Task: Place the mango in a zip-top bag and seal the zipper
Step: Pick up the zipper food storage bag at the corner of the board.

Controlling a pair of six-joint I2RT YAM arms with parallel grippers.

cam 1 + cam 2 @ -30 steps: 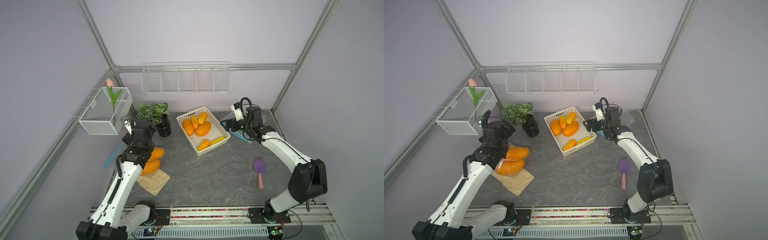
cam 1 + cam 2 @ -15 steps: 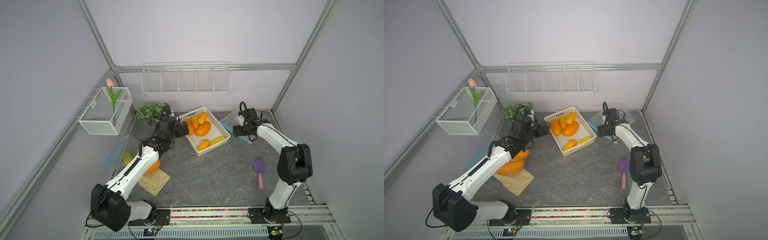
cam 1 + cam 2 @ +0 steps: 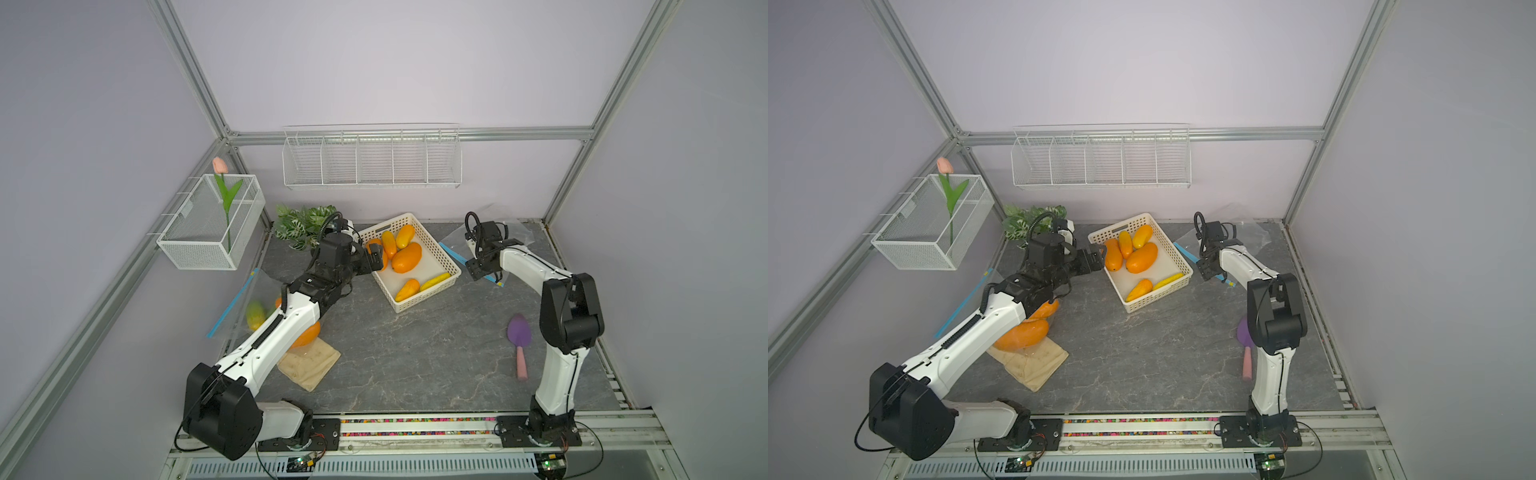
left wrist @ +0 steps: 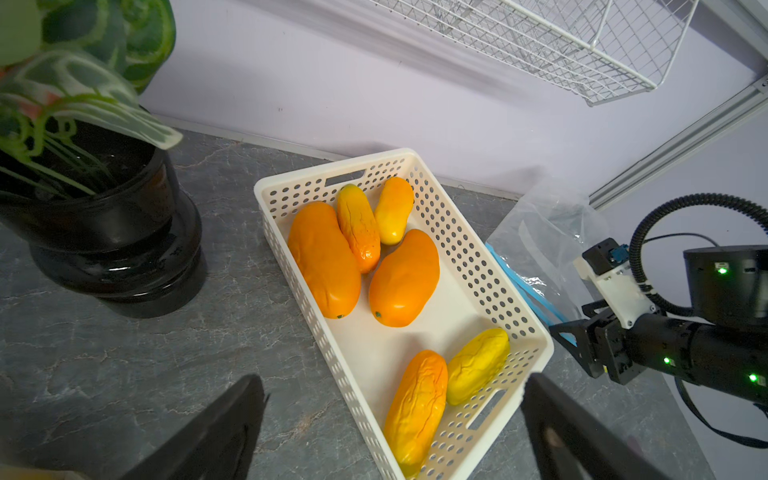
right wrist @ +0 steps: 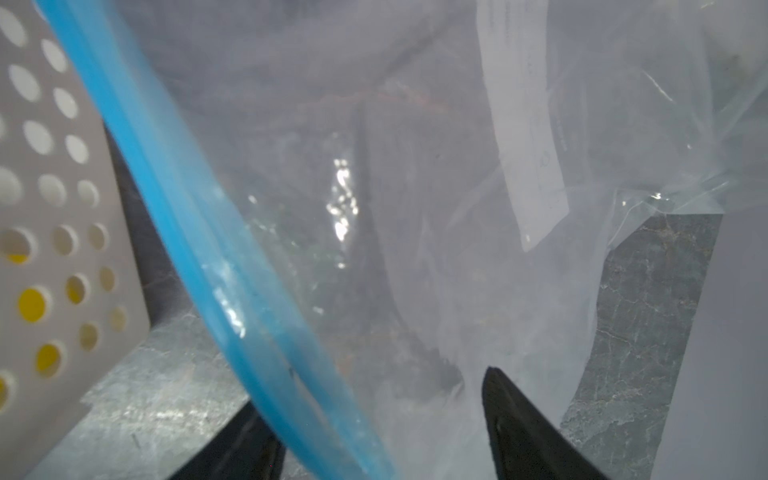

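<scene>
Robot lab cell, alu frame (image 3: 194,70), arm mounting rail (image 3: 415,428)

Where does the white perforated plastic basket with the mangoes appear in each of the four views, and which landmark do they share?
Top view: white perforated plastic basket at back centre.
Top view: the basket, same place.
Left wrist: whole basket, mid-picture.
Right wrist: only its holed wall, at the picture's edge.
Landmark: blue zipper strip beside it, in all four.
</scene>
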